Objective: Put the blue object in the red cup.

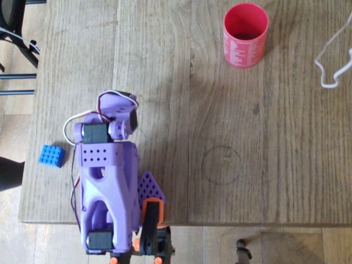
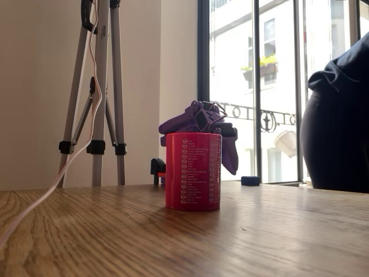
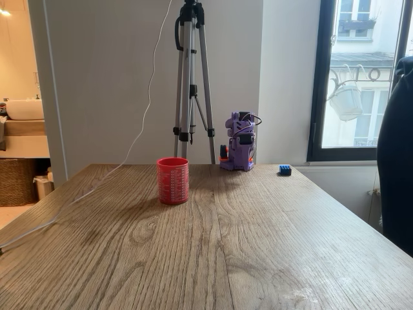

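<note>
Overhead view | blue object (image 1: 51, 156) beside folded arm; red cup (image 1: 245, 34) well apart; claw state unclear

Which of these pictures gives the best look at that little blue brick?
The overhead view: the blue brick lies unobstructed near the table's left edge, studs countable. In both fixed views it is just a tiny, distant blue block, seen side-on to the right of the purple arm.

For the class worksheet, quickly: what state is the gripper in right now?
Gripper: folded back over the arm's base, holding nothing; whether the jaws are open cannot be told.
</note>
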You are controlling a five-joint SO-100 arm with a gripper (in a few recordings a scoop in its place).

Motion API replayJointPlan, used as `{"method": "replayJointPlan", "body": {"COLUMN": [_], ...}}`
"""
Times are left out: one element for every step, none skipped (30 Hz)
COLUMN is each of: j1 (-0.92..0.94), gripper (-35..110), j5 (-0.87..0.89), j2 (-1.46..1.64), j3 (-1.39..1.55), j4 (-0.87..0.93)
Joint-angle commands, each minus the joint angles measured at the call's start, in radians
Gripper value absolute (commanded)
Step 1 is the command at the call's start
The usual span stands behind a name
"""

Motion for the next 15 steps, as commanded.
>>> {"method": "replayJointPlan", "body": {"j1": [-0.058,-0.058,-0.058,-0.058,-0.058,-0.058,-0.058,-0.057,-0.057,-0.057,-0.057,-0.057,-0.057,-0.057,-0.057], "gripper": [1,1,1,1,1,1,1,1,1,1,1,1,1,1,1], "j5": [-0.052,-0.052,-0.052,-0.052,-0.052,-0.048,-0.044,-0.043,-0.043,-0.046,-0.048,-0.049,-0.052,-0.049,-0.064], "j2": [0.000,0.000,0.000,0.000,0.000,0.000,0.000,0.000,0.000,0.000,0.000,0.000,0.000,0.000,0.000], "j3": [-0.012,-0.012,-0.012,-0.012,-0.012,-0.012,-0.012,-0.012,-0.012,-0.012,-0.012,-0.012,-0.012,-0.012,-0.012], "j4": [-0.015,-0.015,-0.015,-0.015,-0.015,-0.015,-0.015,-0.015,-0.015,-0.015,-0.015,-0.015,-0.015,-0.015,-0.020]}}
